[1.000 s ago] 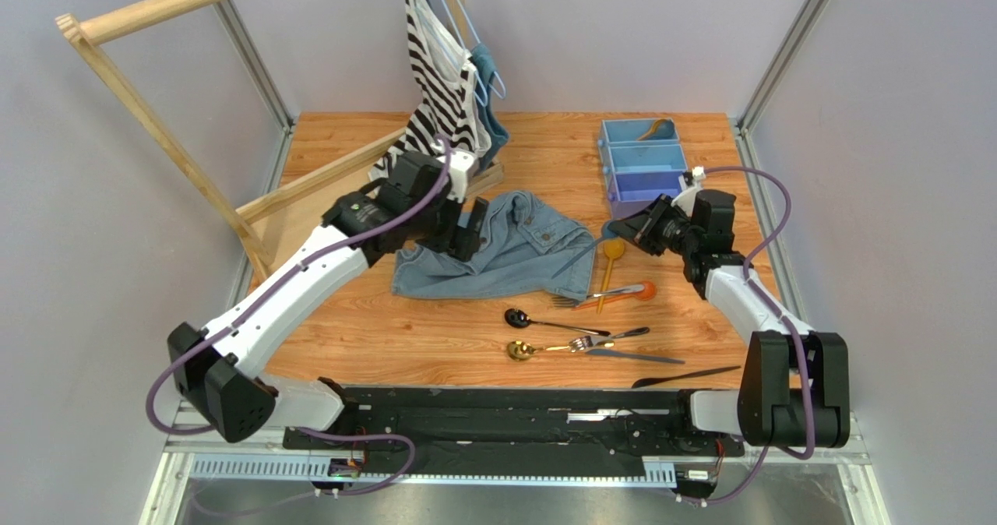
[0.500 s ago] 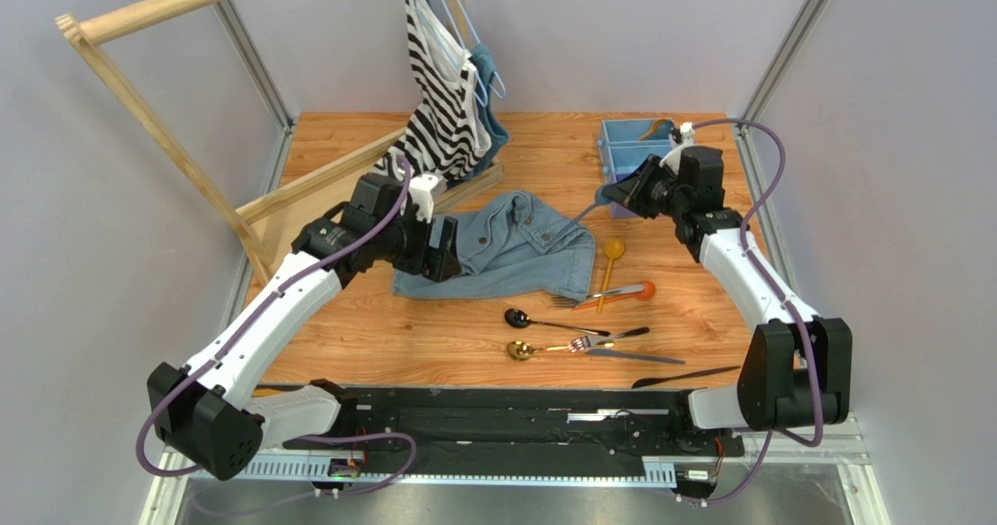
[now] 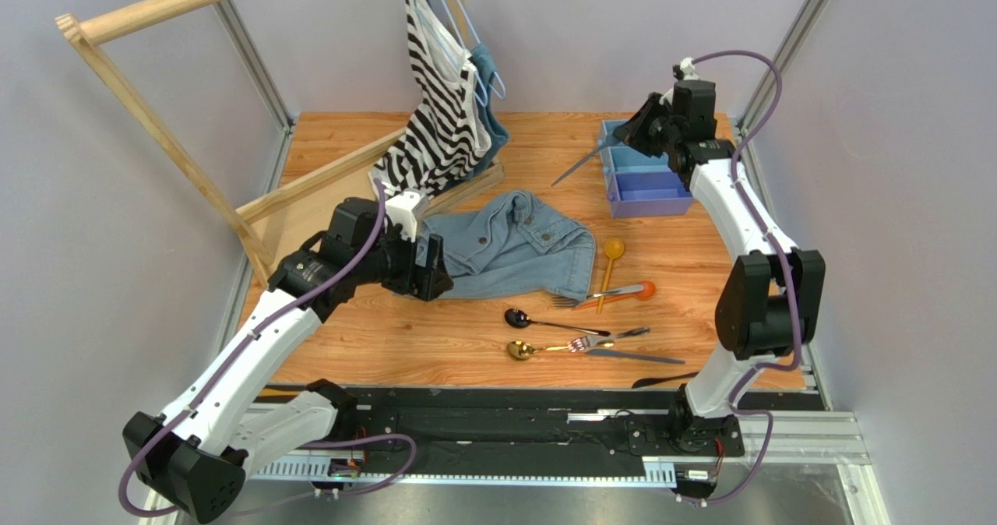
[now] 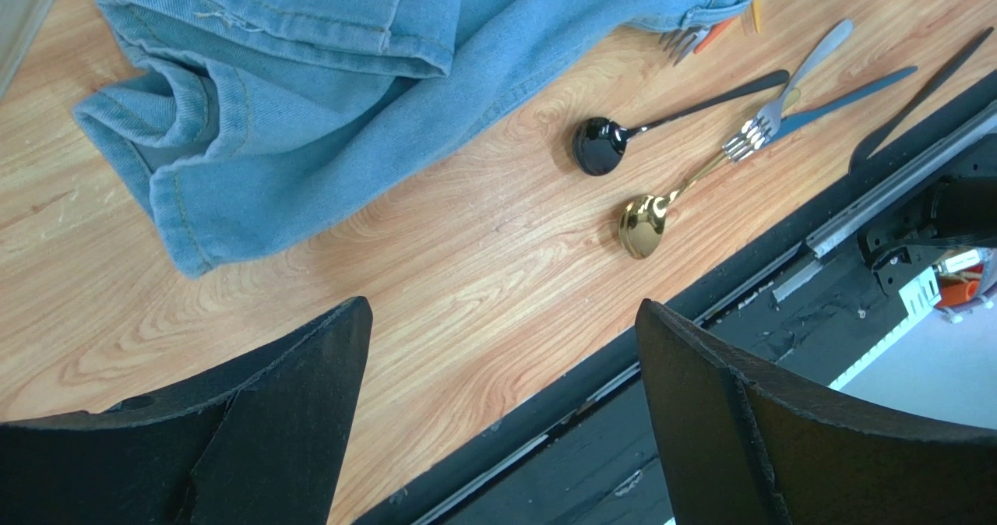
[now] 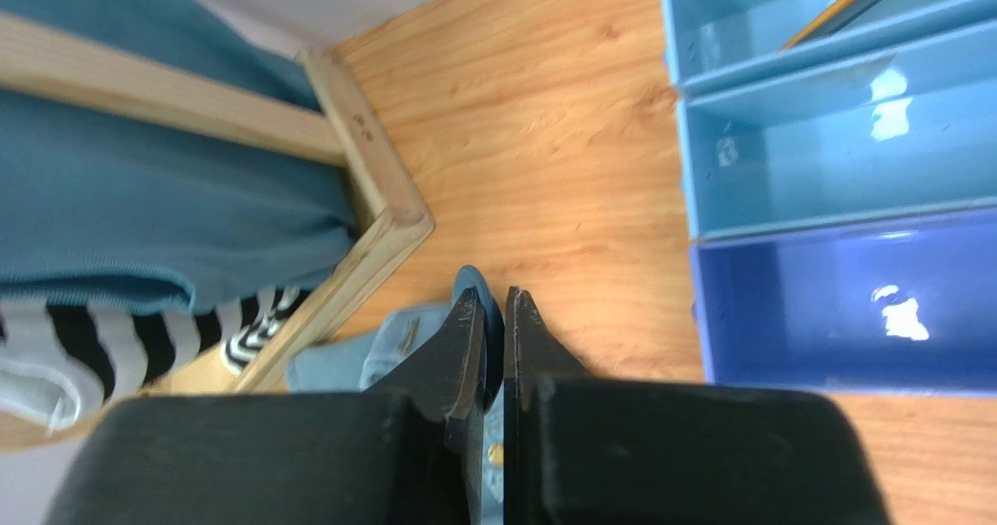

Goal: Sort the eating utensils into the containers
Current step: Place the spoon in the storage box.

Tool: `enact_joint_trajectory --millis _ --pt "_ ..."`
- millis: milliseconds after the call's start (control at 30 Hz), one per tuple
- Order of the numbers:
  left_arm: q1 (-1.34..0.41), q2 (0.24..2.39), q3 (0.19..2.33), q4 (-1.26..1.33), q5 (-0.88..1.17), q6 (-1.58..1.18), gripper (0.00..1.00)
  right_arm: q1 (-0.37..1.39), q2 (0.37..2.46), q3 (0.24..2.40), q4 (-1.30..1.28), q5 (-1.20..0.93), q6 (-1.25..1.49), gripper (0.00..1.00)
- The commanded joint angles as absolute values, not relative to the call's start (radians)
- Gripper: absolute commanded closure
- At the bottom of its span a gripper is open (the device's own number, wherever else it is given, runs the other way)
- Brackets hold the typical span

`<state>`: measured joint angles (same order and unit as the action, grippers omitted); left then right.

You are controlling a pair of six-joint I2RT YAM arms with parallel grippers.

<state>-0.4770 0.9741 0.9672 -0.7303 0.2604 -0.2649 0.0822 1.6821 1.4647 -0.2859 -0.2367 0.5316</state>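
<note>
Your right end effector (image 5: 493, 301) is clamped on a slim blue utensil (image 3: 583, 165), fingers pressed together around it. It holds the piece in the air at the far right of the tabletop (image 3: 351, 140), over the left end of the light blue tray (image 3: 646, 211), with the long end slanting out to the left and toward you. The tray has three compartments side by side. The farthest one holds a single yellowish utensil (image 5: 845, 4), and the other two show only bare plastic in the right wrist view.

Your left end effector (image 4: 497, 350) stands wide apart with nothing between its fingers, hovering over the near left edge of the denim garment (image 4: 351, 81).

The rest of the cutlery lies loose on the tabletop near and right of the denim:
- a yellow spoon (image 3: 611, 256)
- an orange spoon (image 3: 632, 293)
- a black spoon (image 4: 603, 145)
- a gold spoon (image 4: 646, 221)
- a silver fork (image 4: 767, 110)
- a dark knife (image 3: 690, 376), nearest the arm bases
</note>
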Motion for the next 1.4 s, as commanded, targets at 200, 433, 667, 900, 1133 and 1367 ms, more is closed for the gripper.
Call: enact_joint_trajectory --millis 200,433,667,900,1133,1367 --pt "-0.472 0.916 0.948 -0.698 0.301 -0.270 0.08 0.028 1.911 1.856 -0.380 -0.057 0.477 1.00" --pt "-0.472 0.910 0.946 -0.701 0.314 -0.264 0.09 -0.020 2.051 2.031 -0.384 0.076 0.446 1.00" --pt "-0.472 0.899 0.946 -0.701 0.313 -0.264 0.08 -0.032 2.124 2.079 -0.310 0.192 0.394 1.00" --pt "-0.468 0.884 0.946 -0.704 0.291 -0.264 0.09 -0.048 2.201 2.146 -0.258 0.248 0.362 1.00" --pt "-0.469 0.893 0.940 -0.693 0.319 -0.261 0.09 -0.064 2.316 2.275 -0.255 0.268 0.356 1.00" --pt "-0.468 0.913 0.942 -0.698 0.311 -0.258 0.09 -0.064 2.393 2.315 -0.232 0.265 0.367 1.00"
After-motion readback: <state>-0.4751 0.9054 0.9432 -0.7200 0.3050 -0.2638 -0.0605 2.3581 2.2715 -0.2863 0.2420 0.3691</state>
